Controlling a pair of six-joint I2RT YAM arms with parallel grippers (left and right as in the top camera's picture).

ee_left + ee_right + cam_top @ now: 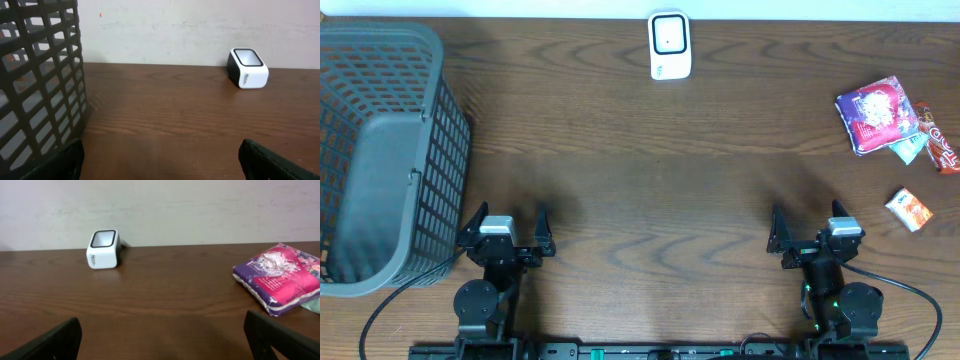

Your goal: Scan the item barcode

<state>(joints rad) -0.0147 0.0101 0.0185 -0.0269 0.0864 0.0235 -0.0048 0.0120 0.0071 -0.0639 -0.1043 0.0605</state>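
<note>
Scanner point(670, 45): one, far centre of desk point(650, 180)
Basket point(380, 150): one, left
Packets point(877, 115): four, right
Left tool point(508, 222): wide apart, empty
Right tool point(807, 225): wide apart, empty

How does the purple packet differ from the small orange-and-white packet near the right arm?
The purple packet is clearly larger than the orange-and-white packet. The purple packet lies against a teal packet in a cluster; the orange-and-white packet lies alone, nearer the robot. The purple packet shows in the right wrist view; the orange-and-white packet does not. Both lie loose on the table.
</note>
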